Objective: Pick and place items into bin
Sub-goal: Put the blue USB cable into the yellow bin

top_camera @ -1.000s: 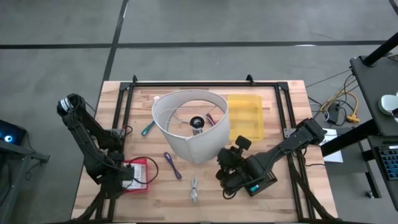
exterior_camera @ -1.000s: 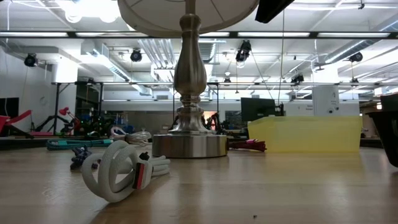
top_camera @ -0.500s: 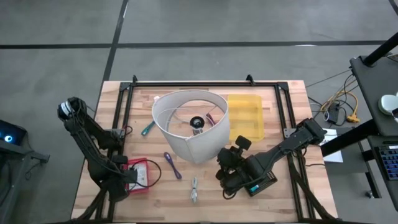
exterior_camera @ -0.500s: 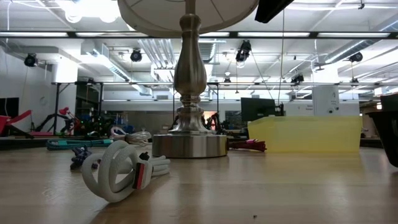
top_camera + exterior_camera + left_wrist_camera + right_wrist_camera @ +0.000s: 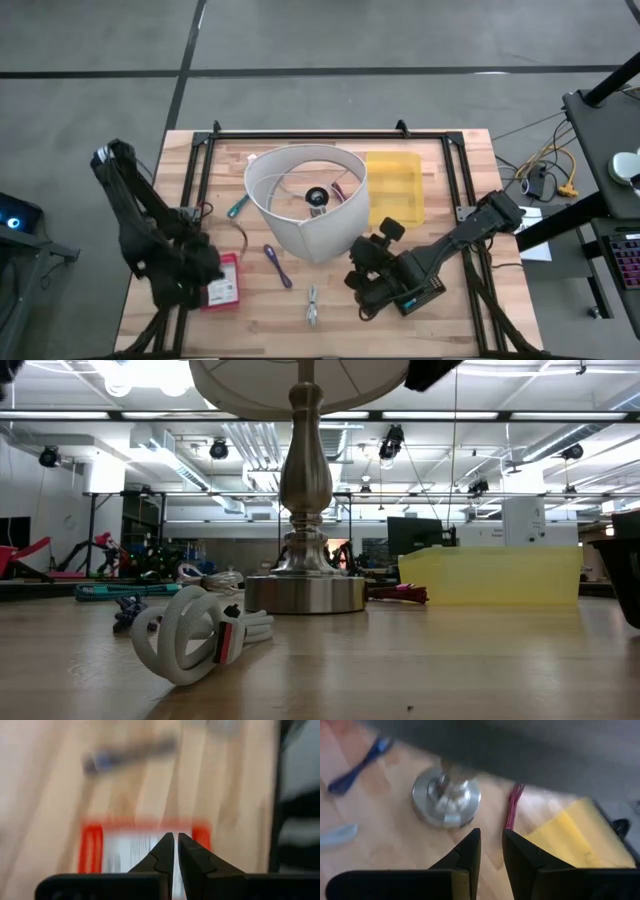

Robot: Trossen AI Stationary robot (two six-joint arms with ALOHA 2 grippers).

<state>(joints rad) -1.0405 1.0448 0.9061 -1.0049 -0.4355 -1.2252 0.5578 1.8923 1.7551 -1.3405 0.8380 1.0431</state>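
I see the left claw (image 5: 175, 851) clenched with nothing between its fingers, hanging over the red-framed card (image 5: 222, 282) near the desk's (image 5: 450, 310) front left corner; in the left wrist view the fingertips meet above the card's white face (image 5: 131, 851). The right claw (image 5: 489, 851) hangs high over the front right of the desk, just in front of the lamp shade (image 5: 305, 200), its fingers a narrow gap apart and holding nothing I can make out; its wrist view looks past them at the lamp base (image 5: 446, 800), a bundled dark red cable (image 5: 512, 805) and a corner of the bin (image 5: 572, 837). The bin (image 5: 395, 188) lies on the desk to the right of the shade, touching or nearly touching it; I cannot tell whether anything lies inside. Loose items on the desk: a bundled purple cable (image 5: 277, 266) in front of the shade, a bundled whitish-grey cable nearer the front edge, a bundled teal cable left of the shade. In the low view a coiled white cable (image 5: 195, 632) lies in the foreground, the lamp base (image 5: 305, 592) behind it, and the bin (image 5: 490, 576) to the right.
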